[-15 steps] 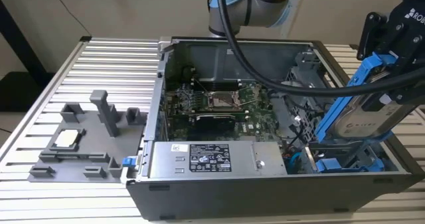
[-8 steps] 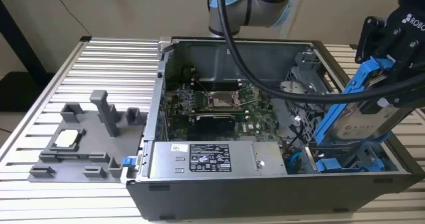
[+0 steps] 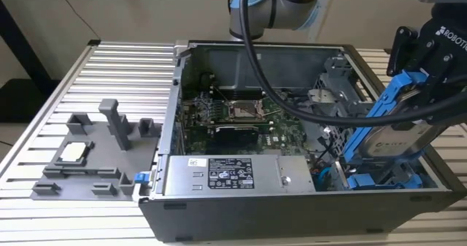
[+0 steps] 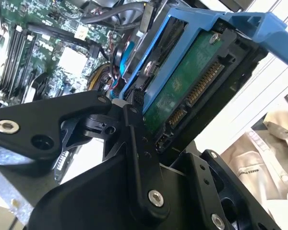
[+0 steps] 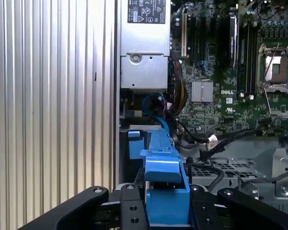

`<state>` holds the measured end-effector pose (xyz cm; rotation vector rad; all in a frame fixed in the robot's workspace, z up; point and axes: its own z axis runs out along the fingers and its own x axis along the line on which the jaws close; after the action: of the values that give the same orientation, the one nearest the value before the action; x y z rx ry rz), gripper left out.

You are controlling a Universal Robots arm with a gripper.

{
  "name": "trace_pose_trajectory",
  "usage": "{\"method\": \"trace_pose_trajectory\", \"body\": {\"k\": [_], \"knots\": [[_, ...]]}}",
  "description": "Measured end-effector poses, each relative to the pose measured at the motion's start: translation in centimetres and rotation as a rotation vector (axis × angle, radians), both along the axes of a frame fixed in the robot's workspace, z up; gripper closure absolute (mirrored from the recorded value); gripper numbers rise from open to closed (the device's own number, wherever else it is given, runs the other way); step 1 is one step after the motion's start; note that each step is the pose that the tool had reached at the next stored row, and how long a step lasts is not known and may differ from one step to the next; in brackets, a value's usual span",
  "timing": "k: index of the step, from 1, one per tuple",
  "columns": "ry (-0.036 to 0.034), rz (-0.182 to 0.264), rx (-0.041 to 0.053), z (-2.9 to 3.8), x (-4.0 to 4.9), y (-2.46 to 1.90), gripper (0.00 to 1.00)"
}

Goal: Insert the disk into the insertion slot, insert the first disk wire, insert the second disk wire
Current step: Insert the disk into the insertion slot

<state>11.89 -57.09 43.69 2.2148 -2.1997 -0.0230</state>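
Gripping the blue-framed disk (image 3: 397, 134) in the clenched tool (image 3: 423, 85), tilted, lower end at the drive bay (image 3: 379, 181), three o'clock from the motherboard (image 3: 233, 115); seemingly not yet seated, both wire steps left.

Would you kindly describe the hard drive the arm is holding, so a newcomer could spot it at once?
Find the open black computer case on the ribbed metal table. At its end on the exterior view's right, the black gripper holds a flat silver hard drive tilted steeply. Unlike the silver labelled power-supply box inside the case, it wears a bright blue plastic carrier.
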Motion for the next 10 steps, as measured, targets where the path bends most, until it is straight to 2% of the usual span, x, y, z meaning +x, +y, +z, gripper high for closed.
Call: {"method": "trace_pose_trajectory", "body": {"k": [10], "knots": [[0.0013, 0.000, 0.0040, -1.09, 0.25, 0.00, 0.67]]}}
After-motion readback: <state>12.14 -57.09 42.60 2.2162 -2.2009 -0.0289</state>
